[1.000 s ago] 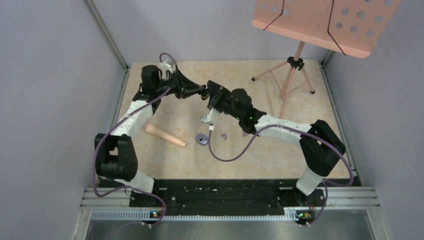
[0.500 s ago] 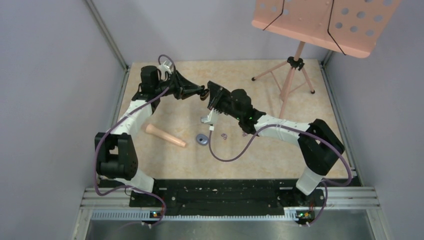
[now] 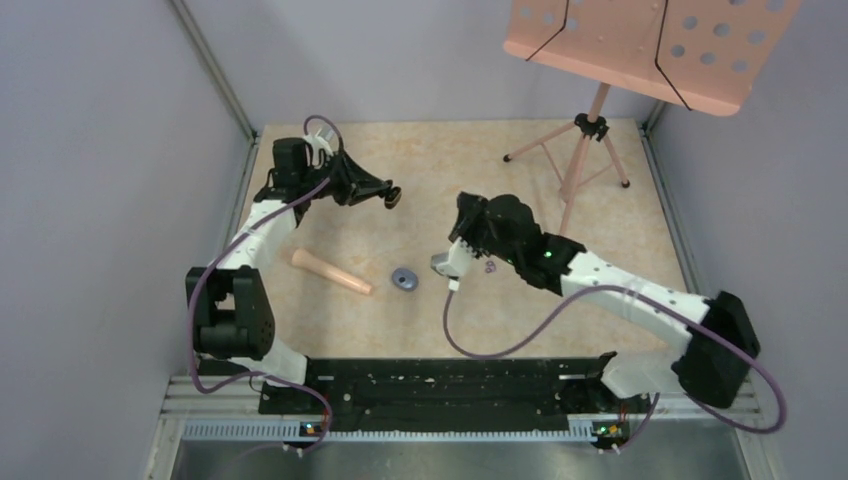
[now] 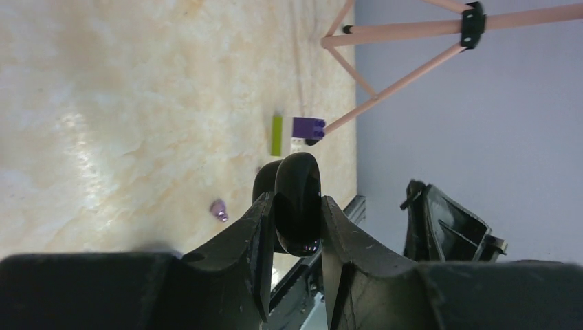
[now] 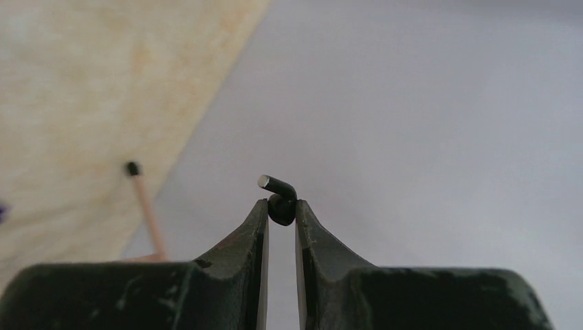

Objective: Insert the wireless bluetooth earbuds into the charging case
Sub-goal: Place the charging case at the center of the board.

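Nearest the arm bases, on the marbled table (image 3: 520, 310), we see a small blue-grey disc (image 3: 404, 278) and, to its left, a peach-coloured cone (image 3: 332, 272) lying on its side, close to the disc but not touching it. Just right of the disc is the right gripper (image 5: 281, 210), pinching a black earbud (image 5: 278, 185). In the right wrist view the bud's round body sits squeezed between the fingertips, its short stem juts out past them to the left, and only wall lies behind it, so the bud is clear of the table. Beside that arm's wrist a pale purple bud (image 3: 489, 266) lies loose on the table. Farther back and to the left, the left gripper (image 4: 297, 216) is clamped on the charging case (image 4: 297, 182), a black rounded shell held on edge between the two fingers and lifted off the surface. A second rounded black part shows just behind it, and we cannot tell whether that is its lid. The left wrist view also shows a pale purple bud (image 4: 218, 210) on the table past the case, and we cannot tell whether it is the same one. Beyond it a purple block (image 4: 308, 127) and a yellow-green block (image 4: 277, 135) lie just beside each other at the foot of a stand leg. At the far right stands the pink music stand (image 3: 640, 40).
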Robot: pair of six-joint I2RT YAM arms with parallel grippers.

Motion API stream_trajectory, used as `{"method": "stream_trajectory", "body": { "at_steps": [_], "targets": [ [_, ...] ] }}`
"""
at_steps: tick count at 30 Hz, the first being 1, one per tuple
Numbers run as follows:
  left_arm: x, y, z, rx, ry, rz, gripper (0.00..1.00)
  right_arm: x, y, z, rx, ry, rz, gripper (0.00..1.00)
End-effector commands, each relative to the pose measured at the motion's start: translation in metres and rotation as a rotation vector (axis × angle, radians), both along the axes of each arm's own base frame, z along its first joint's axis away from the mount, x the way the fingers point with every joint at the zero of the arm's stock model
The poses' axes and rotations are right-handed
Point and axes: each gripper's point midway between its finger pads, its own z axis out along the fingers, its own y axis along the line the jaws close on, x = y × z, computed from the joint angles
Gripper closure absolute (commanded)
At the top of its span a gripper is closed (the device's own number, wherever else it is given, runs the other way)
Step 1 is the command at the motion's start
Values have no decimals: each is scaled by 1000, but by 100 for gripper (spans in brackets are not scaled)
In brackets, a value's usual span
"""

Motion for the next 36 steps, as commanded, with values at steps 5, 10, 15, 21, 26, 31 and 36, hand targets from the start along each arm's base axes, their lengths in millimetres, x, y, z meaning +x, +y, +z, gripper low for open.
{"method": "stream_trajectory", "body": {
  "at_steps": [5,10,15,21,26,31,36],
  "targets": [
    [1,33,22,138,-153,55,100,-149,-122,-110,-456,745,-23,100],
    [4,52,28,150,-167,99,100,-188,-167,-140,-813,940,12,100],
    [5,67,41,162,-198,129,100,-192,-181,-168,-1043,1070,-113,100],
    [-1,73,54,161,-226,159,100,-169,-165,-204,-1187,1060,-187,100],
    [-7,73,56,154,-228,168,100,-145,-144,-222,-1181,1030,-279,100],
    [-10,73,57,156,-232,168,100,-134,-139,-236,-1197,1008,-324,100],
    [-8,73,58,151,-232,170,100,-129,-142,-245,-1225,987,-360,97]
  ]
}}
